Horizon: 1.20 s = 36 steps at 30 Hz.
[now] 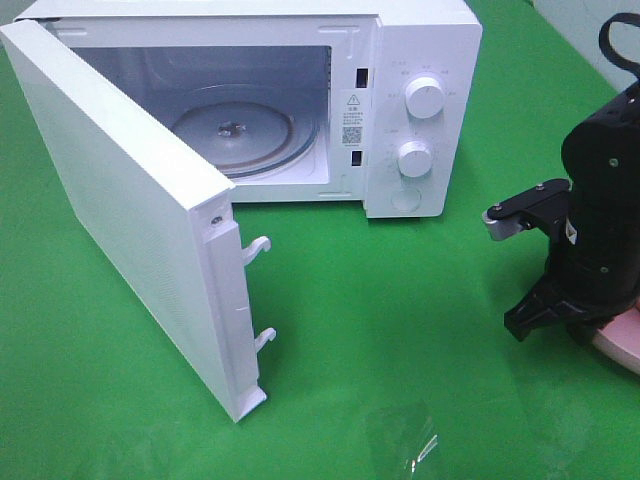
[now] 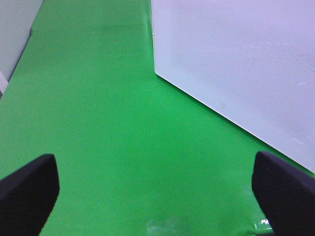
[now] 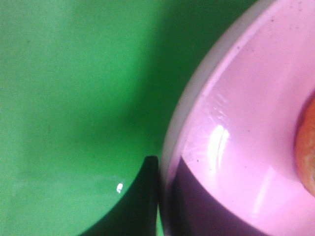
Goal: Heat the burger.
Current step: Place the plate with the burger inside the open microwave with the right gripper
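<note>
Burger (image 3: pixel 308 147) barely in sight and, by my judgement, not yet heated. Exterior high: microwave (image 1: pixel 420 60) has its door (image 1: pixel 120 210) swung wide and the glass turntable (image 1: pixel 235 130) bare, so opening looks done; loading, shutting the door and setting the knobs (image 1: pixel 426 99) are left. Right gripper (image 1: pixel 548 312) sits low at the rim of a pink plate (image 1: pixel 620 345), off the microwave's control-panel side and well apart from it; the arm hides what lies on the plate. Writing: a white warning sticker (image 1: pixel 352 115) with triangle and QR-type square on the frame beside the cavity, print too small to read; faint marks around the knobs unreadable; no brand made out. Left wrist: left gripper (image 2: pixel 157 196) with jaws wide, nothing between them, over the green worktop (image 2: pixel 108 123) just outside the microwave's open door. Right wrist: plate rim fills the view, and an orange-brown sliver at the frame edge is the burger, resting on the plate. One dark finger (image 3: pixel 142 201) lies against the outer rim and the other seems to be inside it; the jaws are clamped on the rim.
</note>
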### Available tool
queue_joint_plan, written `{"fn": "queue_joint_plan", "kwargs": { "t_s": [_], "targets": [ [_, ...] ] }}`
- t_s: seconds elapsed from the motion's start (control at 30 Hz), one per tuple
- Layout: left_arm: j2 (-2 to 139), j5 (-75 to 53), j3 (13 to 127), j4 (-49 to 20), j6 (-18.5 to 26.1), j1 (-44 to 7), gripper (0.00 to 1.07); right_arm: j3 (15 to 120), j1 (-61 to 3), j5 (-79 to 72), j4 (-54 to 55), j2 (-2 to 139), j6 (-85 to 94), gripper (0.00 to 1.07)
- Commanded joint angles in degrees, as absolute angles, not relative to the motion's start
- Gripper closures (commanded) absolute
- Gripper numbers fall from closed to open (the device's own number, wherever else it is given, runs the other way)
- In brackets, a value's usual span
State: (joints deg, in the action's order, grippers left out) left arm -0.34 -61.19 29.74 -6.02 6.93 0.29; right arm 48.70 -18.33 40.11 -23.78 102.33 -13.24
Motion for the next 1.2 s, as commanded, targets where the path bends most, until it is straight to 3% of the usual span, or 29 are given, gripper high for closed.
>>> {"fn": "queue_joint_plan", "kwargs": {
  "t_s": [0.03,0.23,1.2],
  "targets": [
    [-1.26,-61.36,29.62,-6.25,6.88,-0.11,0.07,48.47,-19.54,42.00,-25.55,100.67,-14.15,1.07],
    [-1.26,-61.36,29.62,-6.25,6.88,-0.11,0.07,48.47,-22.63,45.44,-29.16,98.20,-20.57,1.07],
    [-1.26,-61.36,29.62,-6.25,6.88,-0.11,0.07,48.47,-36.21,54.77,-31.17,96.49,-20.23,1.07]
  ]
}}
